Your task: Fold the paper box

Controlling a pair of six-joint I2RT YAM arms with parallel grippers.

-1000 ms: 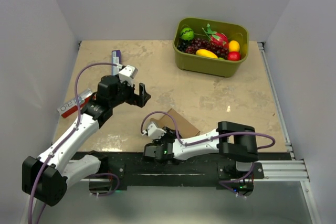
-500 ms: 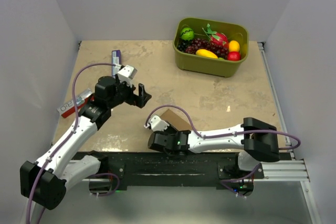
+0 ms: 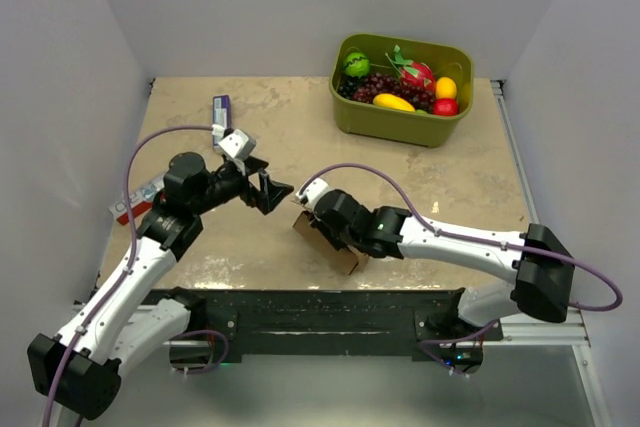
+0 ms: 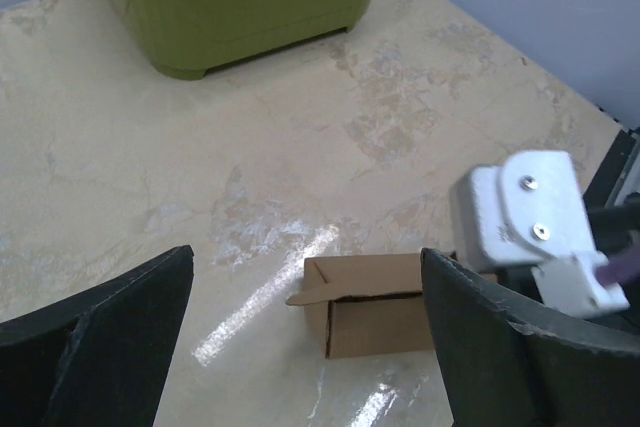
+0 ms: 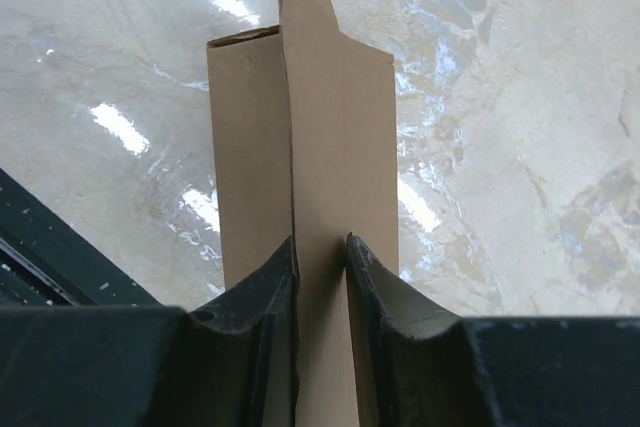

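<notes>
The paper box (image 3: 333, 244) is a small brown carton near the table's front middle. My right gripper (image 3: 322, 219) is shut on it. In the right wrist view its two fingers pinch an upright panel of the paper box (image 5: 340, 117) at the near end, gripper (image 5: 320, 247). The far flap sticks out past the box's end. My left gripper (image 3: 270, 190) hovers just left of the box, open and empty. Seen from the left wrist, the paper box (image 4: 380, 312) lies between and beyond the wide-spread fingers of the gripper (image 4: 306, 257), with a loose flap at its left end.
A green bin (image 3: 402, 112) of toy fruit stands at the back right; its wall (image 4: 240, 7) also shows in the left wrist view. A slim purple-and-white box (image 3: 221, 107) lies at the back left. A red-and-white box (image 3: 140, 197) lies under the left arm. The black mounting rail (image 3: 330, 312) runs along the near edge.
The right arm has swung forward from the near rail, turning the box a little, and its jaws have closed tighter. The left gripper has shifted slightly right and stayed open.
</notes>
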